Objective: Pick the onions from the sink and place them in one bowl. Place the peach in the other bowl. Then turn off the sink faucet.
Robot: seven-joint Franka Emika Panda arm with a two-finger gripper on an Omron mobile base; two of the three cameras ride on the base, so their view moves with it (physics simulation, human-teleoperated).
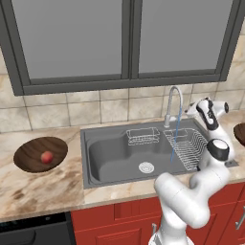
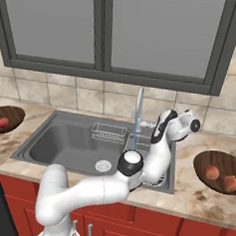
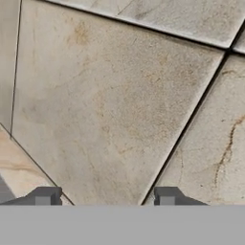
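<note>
Beige wall tiles (image 3: 119,105) and a dark-framed window (image 1: 127,43) back a marble counter (image 1: 43,191) over red cabinets, with the sink (image 1: 110,158) set in the middle. Counting what matters: two wooden bowls, two onions, one peach, one faucet. Both onions (image 2: 220,178) lie in one bowl (image 2: 206,163) on the counter to the right of the basin, touching or nearly so; the peach (image 1: 46,157) sits alone in the other bowl (image 1: 28,153) to the left. No produce shows in the sink, so what seems left is the sink faucet (image 1: 172,103), from whose spout a thin blue stream falls toward the wire rack (image 1: 189,148). The gripper (image 3: 105,196) is raised near the faucet's right side and faces the tiled wall; its two dark fingertips (image 3: 45,196) stand apart with bare tile between them, so the jaws are released and hold nothing. As a judgement, the faucet is rigid chrome, smooth and likely slippery, fixed at its base, so the spout should not be grasped; the small side lever (too small to make out clearly here) is the part to push or nudge, and it probably swings with light force. A fingertip pressed against it may serve better than a pinch, since polished metal could slide out from between the pads
</note>
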